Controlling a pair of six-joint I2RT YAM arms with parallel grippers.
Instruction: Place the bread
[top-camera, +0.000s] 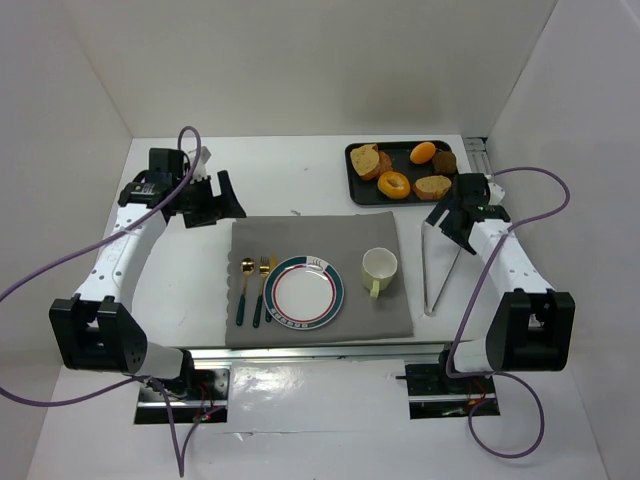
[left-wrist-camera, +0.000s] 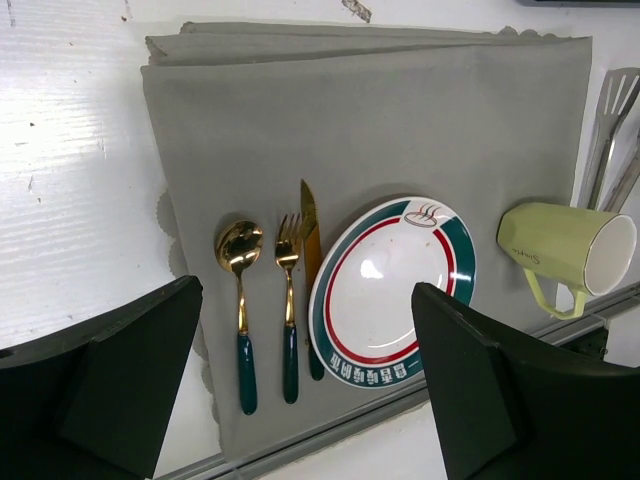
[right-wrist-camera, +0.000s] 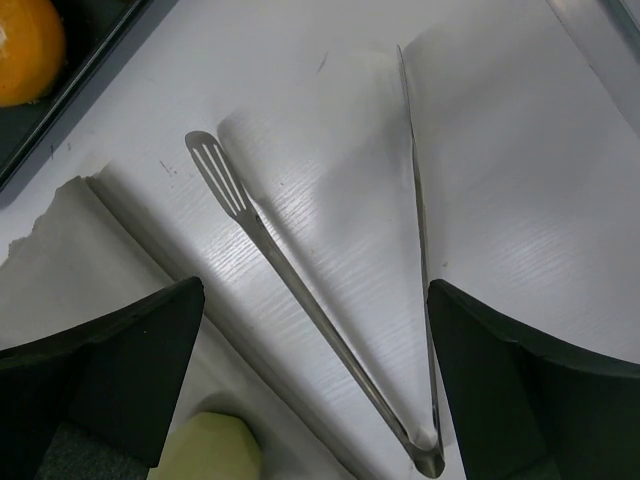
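Lying at 3 o'clock of plate (top-camera: 303, 292): mug (top-camera: 378, 270), tongs (top-camera: 426, 270) | bread (top-camera: 366, 158) on tray (top-camera: 350, 178) at 1 o'clock | left tool (top-camera: 222, 203), right tool (top-camera: 452, 228) spread, empty | rim lettering (left-wrist-camera: 370, 375) unreadable

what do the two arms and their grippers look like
Both the left arm and right arm have white link shells with black joint housings, bulkiest at the shoulders. The left gripper and right gripper are black, with broad, matte, wedge-shaped fingers. A purple cable loops loosely from each wrist down to its base. No logos or markings are legible.
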